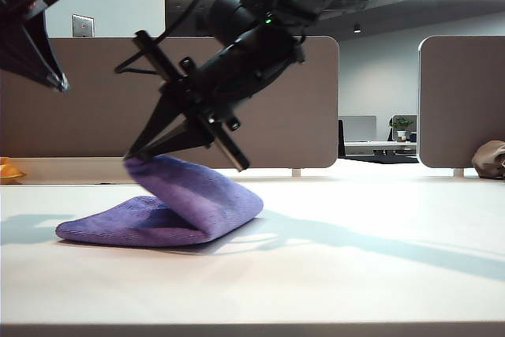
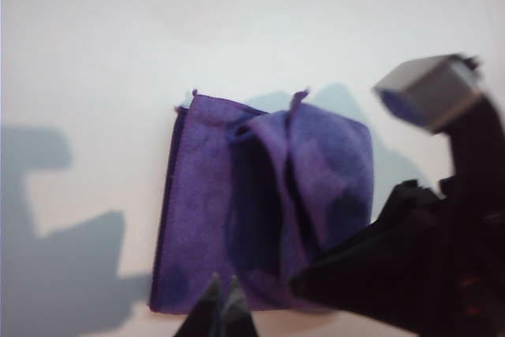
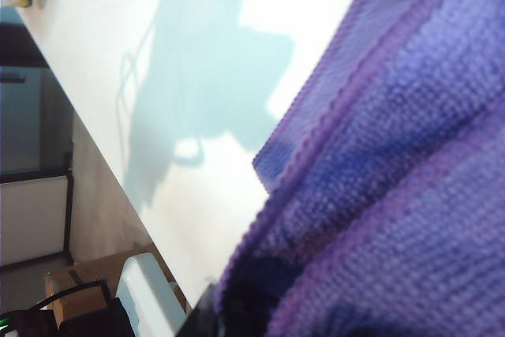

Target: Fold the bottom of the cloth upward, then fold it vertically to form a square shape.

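The purple cloth (image 1: 197, 195) lies on the white table (image 1: 355, 274), one edge lifted and curling over the rest. My right gripper (image 1: 132, 155) reaches across to the left and is shut on that raised edge. In the right wrist view the cloth (image 3: 394, 155) fills the right part of the frame, and only a dark bit of the right gripper (image 3: 207, 323) shows under it. My left gripper (image 1: 61, 83) hangs high at the upper left, shut and empty. In the left wrist view the left gripper (image 2: 223, 283) hovers above the near hem of the cloth (image 2: 205, 195), with the right arm (image 2: 410, 274) beside it.
A small orange thing (image 1: 9, 170) sits at the far left table edge. A brown lumpy thing (image 1: 491, 159) sits at the far right. Grey partition panels (image 1: 95, 100) stand behind the table. The table's edge (image 3: 118, 187) runs close to the cloth in the right wrist view.
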Action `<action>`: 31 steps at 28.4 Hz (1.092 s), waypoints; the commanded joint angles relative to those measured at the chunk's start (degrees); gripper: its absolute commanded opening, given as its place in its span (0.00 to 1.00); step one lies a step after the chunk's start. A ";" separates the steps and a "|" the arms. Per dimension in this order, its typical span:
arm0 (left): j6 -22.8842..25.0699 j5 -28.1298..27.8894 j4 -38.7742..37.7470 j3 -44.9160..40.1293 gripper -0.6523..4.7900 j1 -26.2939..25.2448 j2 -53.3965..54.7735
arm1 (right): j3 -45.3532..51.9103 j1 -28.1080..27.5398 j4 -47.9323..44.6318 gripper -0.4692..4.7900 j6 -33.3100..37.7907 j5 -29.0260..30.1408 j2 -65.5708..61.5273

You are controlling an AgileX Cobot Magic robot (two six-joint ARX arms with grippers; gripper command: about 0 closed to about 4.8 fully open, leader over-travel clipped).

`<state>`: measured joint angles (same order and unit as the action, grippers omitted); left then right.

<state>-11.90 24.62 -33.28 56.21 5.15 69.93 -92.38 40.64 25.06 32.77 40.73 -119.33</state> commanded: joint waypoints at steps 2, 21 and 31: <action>-0.13 0.02 0.79 0.13 0.11 -0.15 -1.70 | -1.68 2.05 -2.05 0.08 0.74 0.68 -0.50; -1.95 0.24 0.31 0.13 0.11 -0.13 -7.72 | -2.23 2.84 -12.26 0.08 10.32 2.89 -3.26; -2.10 0.24 -0.70 0.13 0.11 -0.13 -9.03 | -2.27 2.93 -16.41 0.26 11.74 4.31 -3.87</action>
<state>-13.85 24.64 -34.11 56.21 5.13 61.12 -94.19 43.40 9.72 43.92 43.79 -123.09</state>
